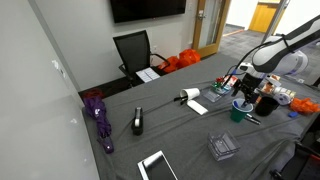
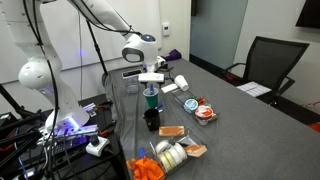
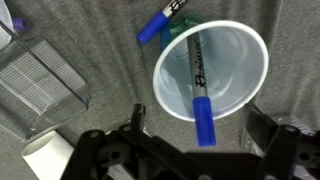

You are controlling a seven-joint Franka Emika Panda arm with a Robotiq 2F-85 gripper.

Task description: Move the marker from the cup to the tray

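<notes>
A marker with a blue cap (image 3: 203, 120) stands tilted in a pale translucent cup (image 3: 235, 60), its cap sticking out over the rim. My gripper (image 3: 200, 128) is open, right above the cup, with one finger on each side of the cap and not touching it. In both exterior views the gripper (image 1: 243, 86) (image 2: 151, 80) hangs over the teal-looking cup (image 1: 238, 112) (image 2: 152, 98). A small whitish tray with red patches (image 2: 204, 113) lies on the table beside the cup. A second blue marker (image 3: 165, 22) lies on the grey table past the cup.
A clear plastic square container (image 3: 35, 85) (image 1: 222, 146) sits close to the cup. A black cup (image 2: 152, 122), a tape roll (image 2: 170, 152) and orange items (image 2: 145, 168) are nearby. A purple umbrella (image 1: 100, 118), a black object (image 1: 137, 122) and a white tablet (image 1: 157, 165) lie farther along the table.
</notes>
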